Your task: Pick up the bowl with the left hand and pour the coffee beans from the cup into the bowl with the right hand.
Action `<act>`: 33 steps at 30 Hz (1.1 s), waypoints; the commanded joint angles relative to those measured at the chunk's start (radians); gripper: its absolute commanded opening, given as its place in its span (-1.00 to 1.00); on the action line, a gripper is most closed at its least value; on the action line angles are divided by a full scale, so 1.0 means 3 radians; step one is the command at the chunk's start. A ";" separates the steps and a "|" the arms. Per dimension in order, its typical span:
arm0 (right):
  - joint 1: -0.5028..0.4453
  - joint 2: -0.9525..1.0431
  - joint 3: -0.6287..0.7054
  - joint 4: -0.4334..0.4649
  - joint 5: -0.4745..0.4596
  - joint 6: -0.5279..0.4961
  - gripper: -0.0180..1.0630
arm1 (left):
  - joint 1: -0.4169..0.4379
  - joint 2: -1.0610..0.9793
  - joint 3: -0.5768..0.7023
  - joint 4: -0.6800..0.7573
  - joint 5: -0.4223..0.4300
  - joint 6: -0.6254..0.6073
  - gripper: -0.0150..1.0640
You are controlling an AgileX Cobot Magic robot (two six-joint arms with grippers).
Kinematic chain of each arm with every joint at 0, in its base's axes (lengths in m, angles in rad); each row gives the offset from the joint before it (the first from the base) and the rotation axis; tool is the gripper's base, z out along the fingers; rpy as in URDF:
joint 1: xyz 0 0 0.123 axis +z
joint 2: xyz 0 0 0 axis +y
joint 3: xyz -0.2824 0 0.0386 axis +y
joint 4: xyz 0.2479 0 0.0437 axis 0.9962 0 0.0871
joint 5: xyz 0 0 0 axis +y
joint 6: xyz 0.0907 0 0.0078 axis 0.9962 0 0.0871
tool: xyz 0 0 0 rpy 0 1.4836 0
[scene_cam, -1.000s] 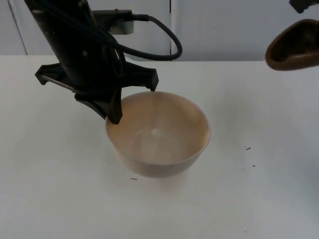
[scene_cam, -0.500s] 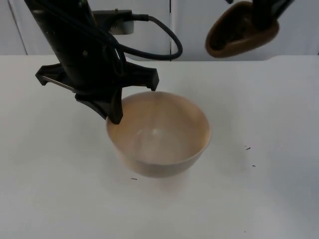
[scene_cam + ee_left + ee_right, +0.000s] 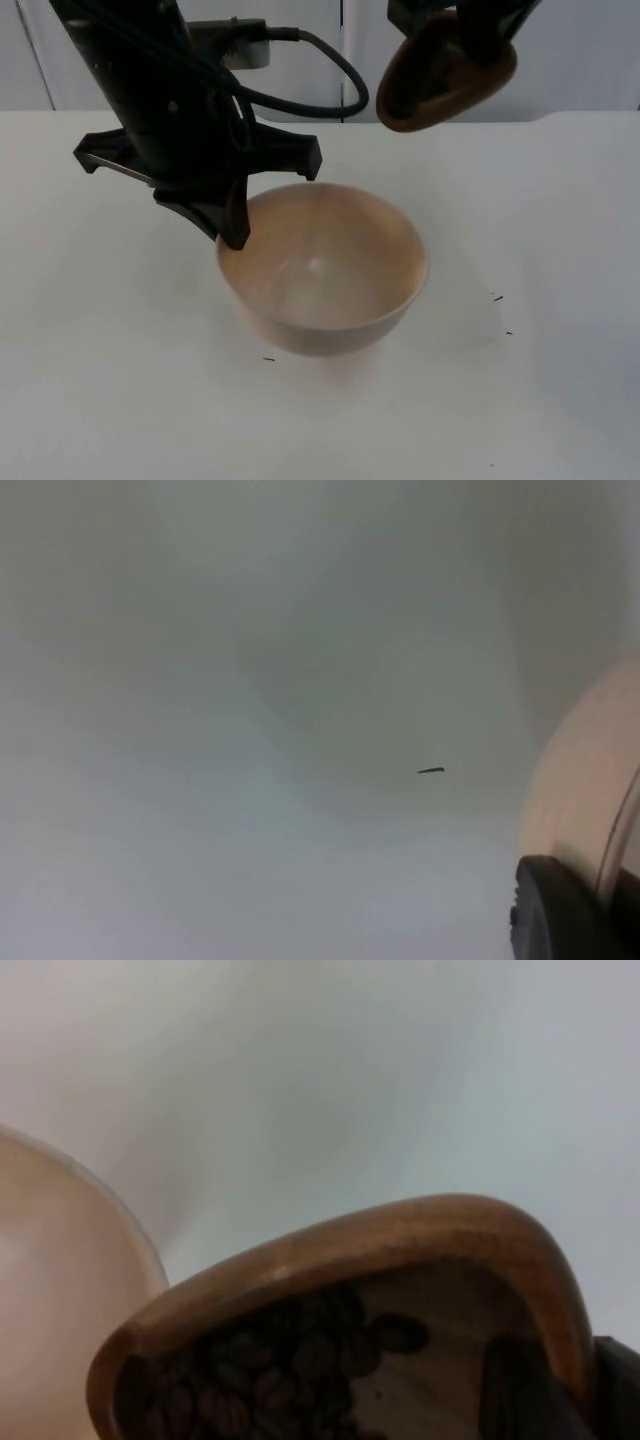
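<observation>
The left pincer point(image 3: 232, 215) grips the rim of the pale bowl point(image 3: 320, 270) above the desk point(image 3: 520, 400); the right pincer point(image 3: 470, 30) clamps the wooden cup point(image 3: 445, 75) of coffee beans point(image 3: 290, 1360) (rigid, probably light) up beside it.

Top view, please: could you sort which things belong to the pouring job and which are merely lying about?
Job:
- bowl, rim held by the left tool
- brown cup of coffee beans, tilted, held up by the right tool

Lying about:
- small dark specks on the white table
</observation>
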 commanded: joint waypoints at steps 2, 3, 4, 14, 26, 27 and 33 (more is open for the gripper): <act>0.0071 -0.0006 -0.0029 -0.0156 0.0008 0.0031 -0.97 | -0.0024 -0.0024 -0.0013 -0.0052 0.0011 0.0004 -0.98; 0.0107 -0.0006 -0.0029 -0.0205 0.0008 0.0031 -0.97 | -0.0024 -0.0024 -0.0013 -0.0052 0.0011 0.0004 -0.98; 0.0126 -0.0006 -0.0029 -0.0270 0.0008 0.0031 -0.97 | -0.0024 -0.0024 -0.0013 -0.0060 0.0011 0.0004 -0.98; 0.0365 -0.0006 -0.0029 -0.0776 0.0008 0.0010 -0.97 | -0.0024 -0.0024 -0.0013 -0.0076 0.0005 0.0004 -0.98; 0.0481 -0.0019 -0.0029 -0.1015 0.0008 -0.0124 -0.97 | -0.0024 -0.0024 -0.0013 -0.0102 0.0005 0.0004 -0.98; 0.0487 -0.0032 -0.0029 -0.1017 0.0008 -0.0148 -0.97 | -0.0024 -0.0024 -0.0013 -0.0102 0.0005 0.0004 -0.98; 0.0522 -0.0045 -0.0029 -0.1123 0.0008 -0.0197 -0.97 | -0.0024 -0.0024 -0.0013 -0.0109 -0.0008 0.0004 -0.98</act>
